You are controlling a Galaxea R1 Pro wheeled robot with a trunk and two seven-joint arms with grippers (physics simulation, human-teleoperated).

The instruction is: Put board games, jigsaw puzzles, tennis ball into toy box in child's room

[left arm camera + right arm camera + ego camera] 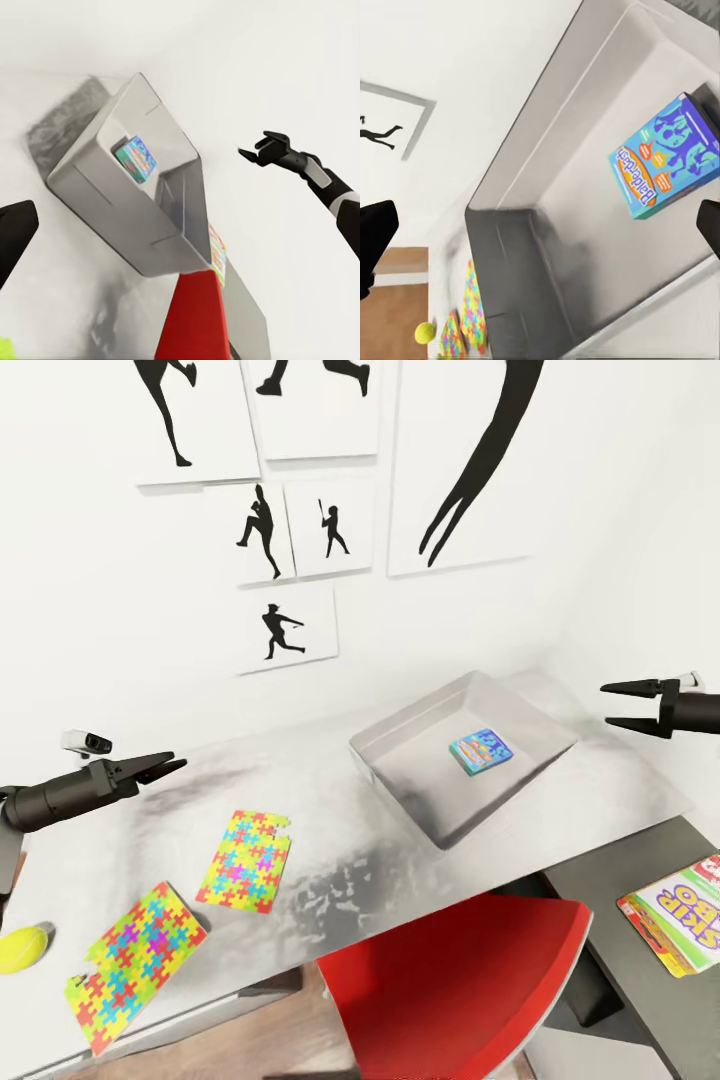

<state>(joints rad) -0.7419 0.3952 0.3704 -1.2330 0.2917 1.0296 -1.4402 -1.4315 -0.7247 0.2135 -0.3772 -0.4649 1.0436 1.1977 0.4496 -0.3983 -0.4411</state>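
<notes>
The toy box (pixel 405 732) sits on the table (pixel 330 810) at the back right, with one blue board game (pixel 481 750) flat inside it. A white and yellow SKIP BO board game (pixel 682 916) lies on the lower dark side section. Two jigsaw puzzles (pixel 247 860) (pixel 135 965) lie on the table's left part, and the tennis ball (pixel 22 948) rests at the far left edge. My left gripper (pixel 175 767) hovers open above the table's left side. Beside the toy box's right corner my right gripper (pixel 606 705) is open and empty, pointing toward the blue game (pixel 667 157).
A red swivel chair (pixel 450 990) is tucked under the table's front edge, between the puzzles and the SKIP BO box. Black silhouette pictures (pixel 287 622) hang on the white wall behind the table. Bare tabletop lies between the puzzles and the toy box.
</notes>
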